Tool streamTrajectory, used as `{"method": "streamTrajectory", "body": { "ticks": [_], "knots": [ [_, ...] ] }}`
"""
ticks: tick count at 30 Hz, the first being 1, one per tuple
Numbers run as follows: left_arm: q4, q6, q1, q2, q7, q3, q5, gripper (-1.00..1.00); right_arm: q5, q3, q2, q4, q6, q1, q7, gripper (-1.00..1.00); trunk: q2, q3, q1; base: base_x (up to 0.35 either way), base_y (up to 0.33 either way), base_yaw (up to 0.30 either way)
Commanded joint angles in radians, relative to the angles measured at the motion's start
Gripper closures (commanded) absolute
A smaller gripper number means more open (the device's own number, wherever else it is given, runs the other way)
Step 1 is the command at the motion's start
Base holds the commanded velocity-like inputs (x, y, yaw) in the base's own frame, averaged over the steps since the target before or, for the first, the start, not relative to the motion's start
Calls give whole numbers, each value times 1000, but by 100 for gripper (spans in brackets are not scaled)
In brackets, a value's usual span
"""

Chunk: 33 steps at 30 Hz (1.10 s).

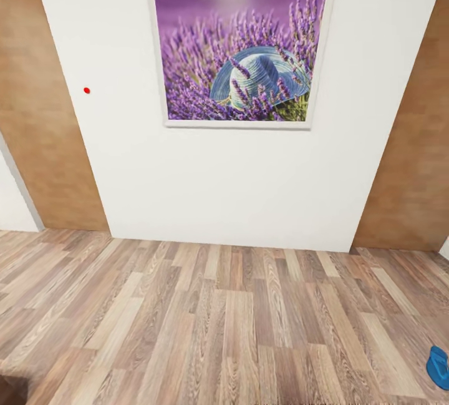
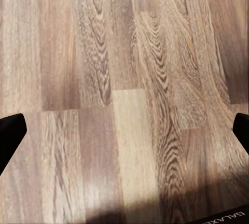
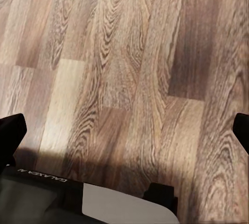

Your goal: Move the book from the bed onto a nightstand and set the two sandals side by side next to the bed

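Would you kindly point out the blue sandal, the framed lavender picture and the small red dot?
blue sandal [image 1: 439, 365], head view, its visible end at the picture's edge.
framed lavender picture [image 1: 242, 55], head view, the hat.
red dot [image 1: 86, 90], head view, its centre.

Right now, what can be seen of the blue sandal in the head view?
Only part of one bright blue sandal shows, cut off by the picture's lower right edge. It lies flat on the wood-plank floor, its rounded end toward the white wall, well apart from it. It looks smooth and plain. Nothing else touches it.
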Motion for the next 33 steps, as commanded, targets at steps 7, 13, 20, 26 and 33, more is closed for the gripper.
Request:
{"method": "streamTrajectory", "body": {
  "ticks": [7, 13, 20, 26, 33],
  "knots": [
    [0, -4, 0, 0, -3, 1, -3, -100, -5, -3, 0, 0, 1, -1, 6, -100, 0, -1, 0, 0, 0, -259],
    [0, -4, 0, 0, -3, 1, -4, -100, -4, -3, 0, 0, 0, -1, 6, -100, 0, -1, 0, 0, 0, -253],
    [0, -9, 0, 0, -3, 1, -3, -100, -4, -3, 0, 0, 0, -1, 6, -100, 0, -1, 0, 31, 0, -115],
    [0, -16, 0, 0, -2, 1, -2, -100, -4, -3, 0, 0, 0, -1, 6, -100, 0, -1, 0, 266, 0, -9],
    [0, -18, 0, 0, -2, 1, -2, -100, -4, -3, 0, 0, 0, -1, 6, -100, 0, -1, 0, 322, 0, -1]
  ]
}}
